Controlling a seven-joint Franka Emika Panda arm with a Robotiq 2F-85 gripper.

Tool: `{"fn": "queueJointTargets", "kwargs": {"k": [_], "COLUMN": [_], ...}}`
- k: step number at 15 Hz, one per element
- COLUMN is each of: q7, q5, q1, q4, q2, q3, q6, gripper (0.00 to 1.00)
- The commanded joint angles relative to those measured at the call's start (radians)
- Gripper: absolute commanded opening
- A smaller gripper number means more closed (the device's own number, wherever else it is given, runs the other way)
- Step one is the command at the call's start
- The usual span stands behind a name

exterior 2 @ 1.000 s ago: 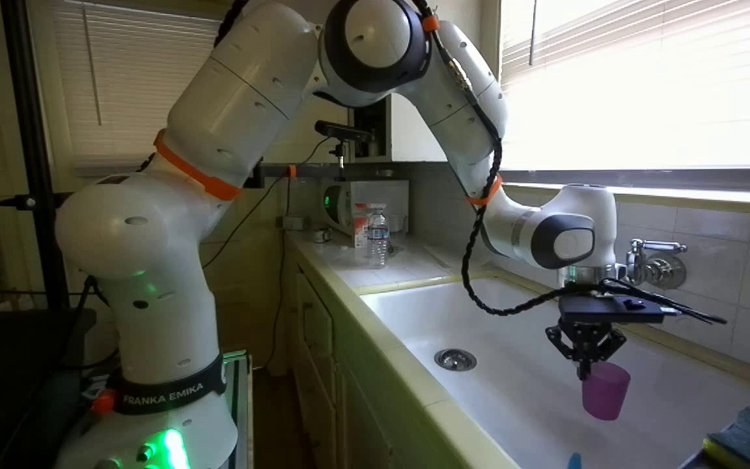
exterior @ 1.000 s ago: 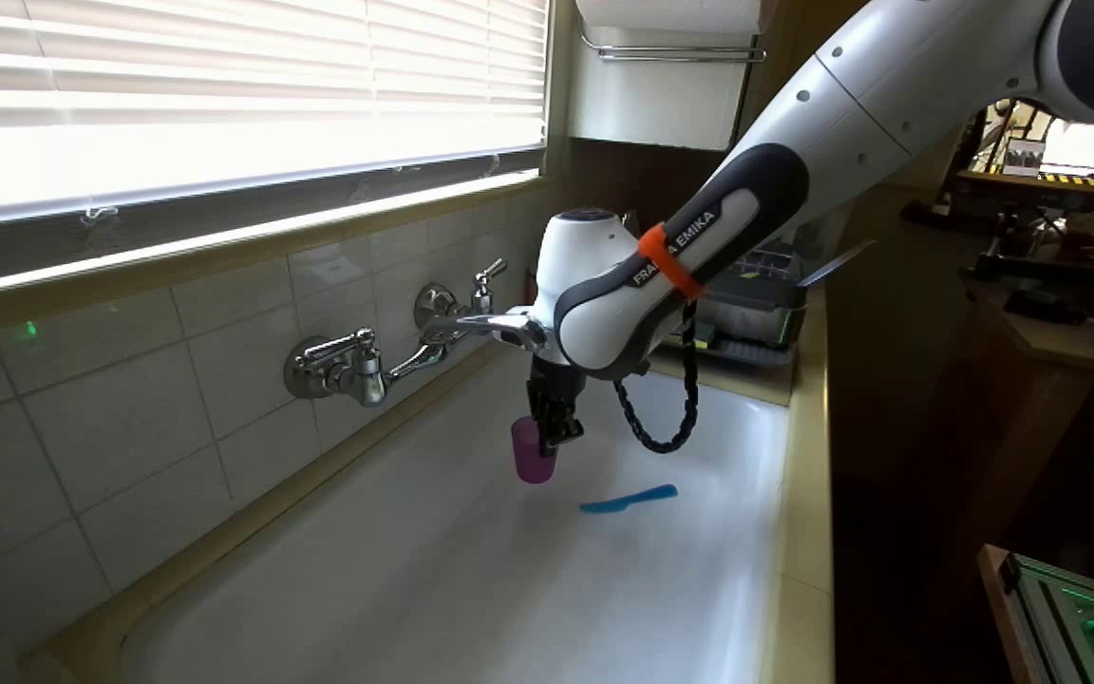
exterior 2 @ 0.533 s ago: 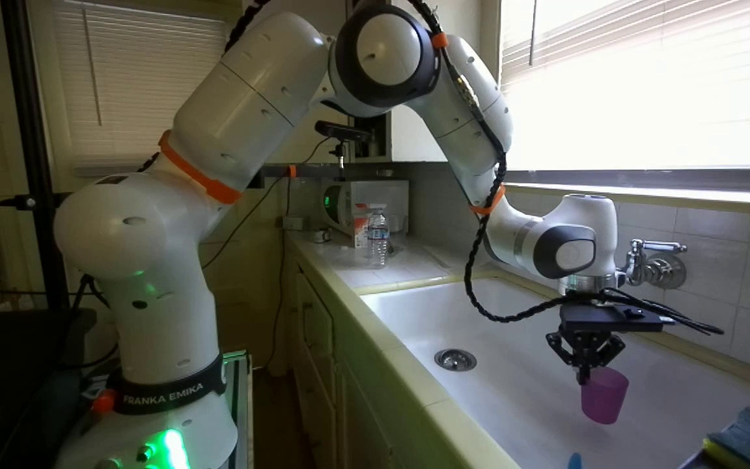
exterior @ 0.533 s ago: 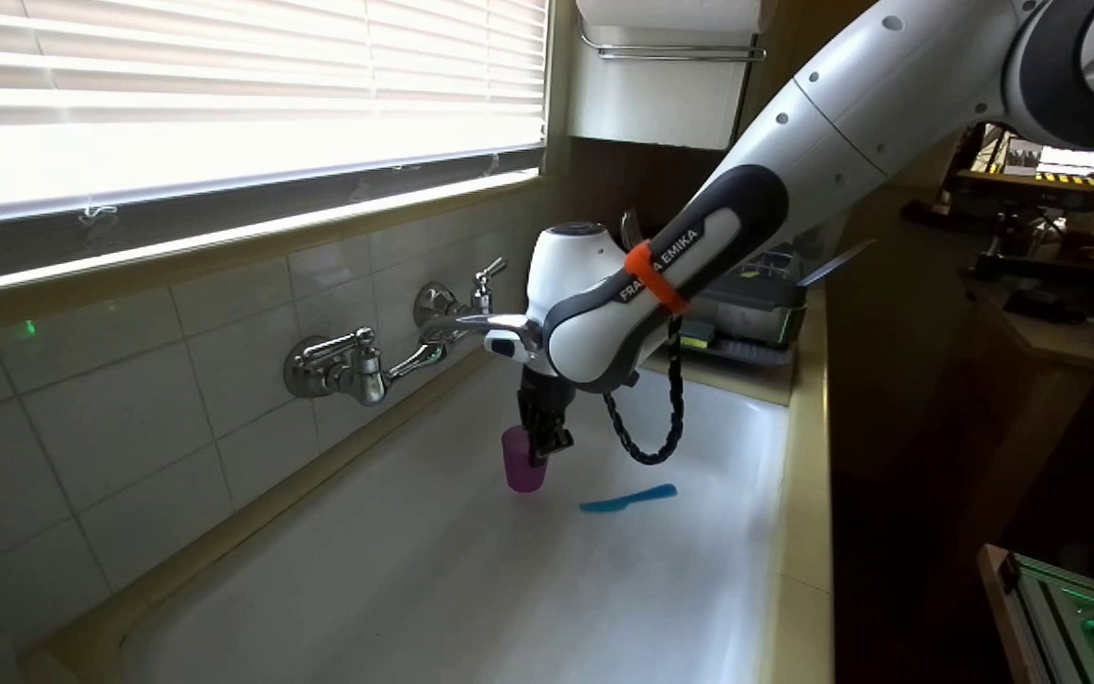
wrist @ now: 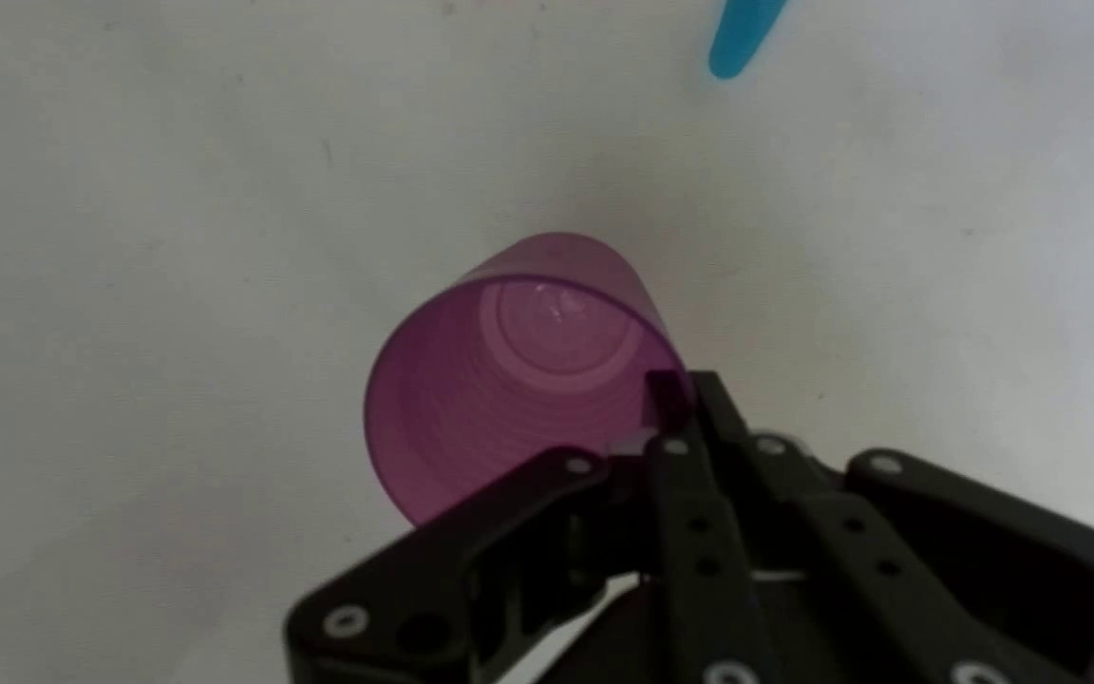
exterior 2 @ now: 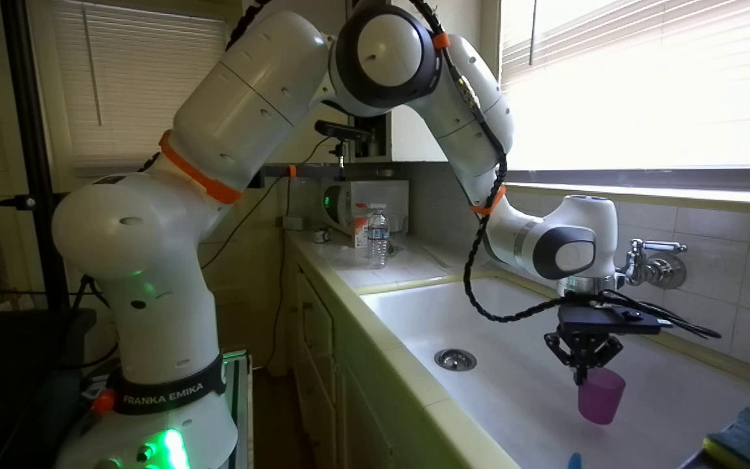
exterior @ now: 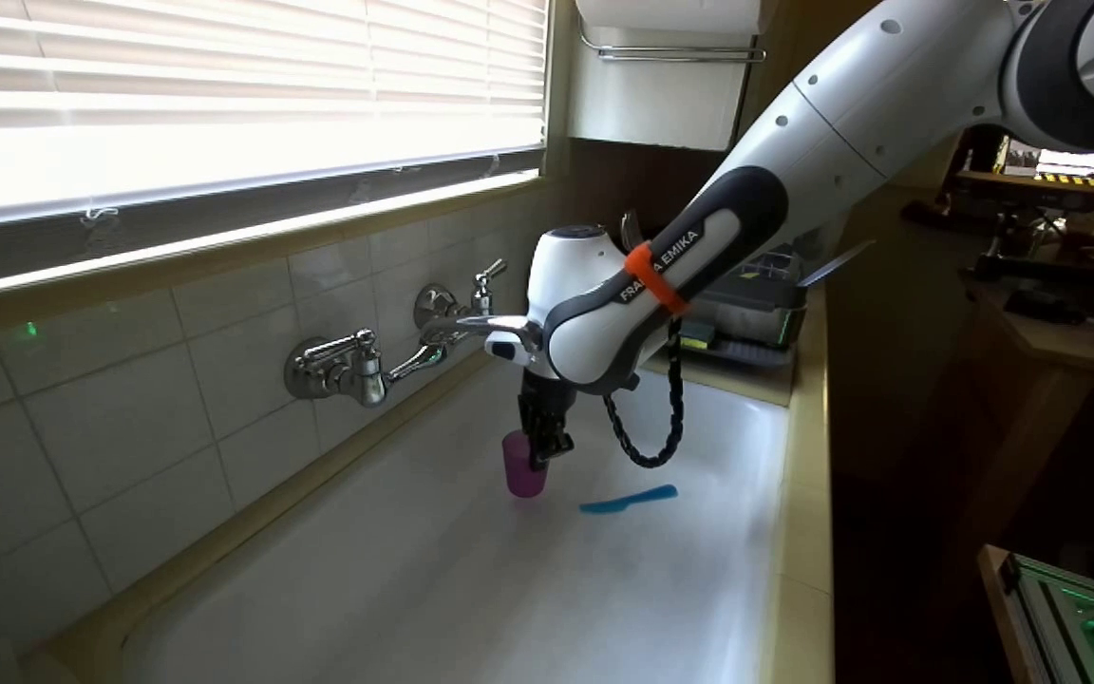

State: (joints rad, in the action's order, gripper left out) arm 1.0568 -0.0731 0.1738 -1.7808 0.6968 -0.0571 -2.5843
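While a bright window blind [exterior: 224, 90] hangs above the tiled wall [exterior: 120, 418], a long white sink [exterior: 395, 608] stretches below, and the white arm [exterior 2: 385, 58] arches in over the sink's front edge, the one opposite the tiles. At one end of the sink, the tabletop [exterior 2: 342, 264] carries a microwave [exterior 2: 385, 190]; a dark rack [exterior: 746, 318] sits at the opposite end. Chrome parts of the faucet [exterior: 422, 355] are fixed to the tiles above the sink's rear edge. A clear bottle [exterior 2: 378, 238] and a carton [exterior 2: 361, 228] stand before the microwave. Black fingers [wrist: 720, 413] pinch the wall of a purple cup [exterior 2: 601, 397] at its mouth, one tip inside the rim and its mate outside. The cup leans slightly, over the sink between front and rear edges, somewhat nearer the tiled side; whether its base touches the sink floor, I cannot tell. A round metal drain [exterior 2: 455, 359] lies near the front edge, toward the tabletop end. A slim blue knife [exterior: 644, 496] rests flat on the sink floor near the cup, its handle toward the front edge.
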Motion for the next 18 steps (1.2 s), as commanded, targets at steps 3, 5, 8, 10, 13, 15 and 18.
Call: {"fn": "queueJointTargets", "kwargs": {"k": [3,5,8,10,13,15,18], "q7": [-0.018,-0.022,-0.015,-0.015,-0.020,-0.026,-0.045], "q5": [0.015,0.013,0.018,0.023,0.024,0.021,0.002], "q1": [0.028,0.031,0.042,0.049,0.052,0.051,0.039], "q4": [0.033,0.037,0.039,0.041,0.042,0.041,0.044], "q2": [0.046,0.057,0.071,0.077,0.081,0.080,0.083], "q3": [-0.026,-0.025,-0.033,-0.038,-0.040,-0.039,-0.021], "q6": [0.011,0.014,0.005,0.001,-0.001,-0.003,-0.010], "gripper": [0.01,0.01,0.01,0.01,0.01,0.01,0.01]}}
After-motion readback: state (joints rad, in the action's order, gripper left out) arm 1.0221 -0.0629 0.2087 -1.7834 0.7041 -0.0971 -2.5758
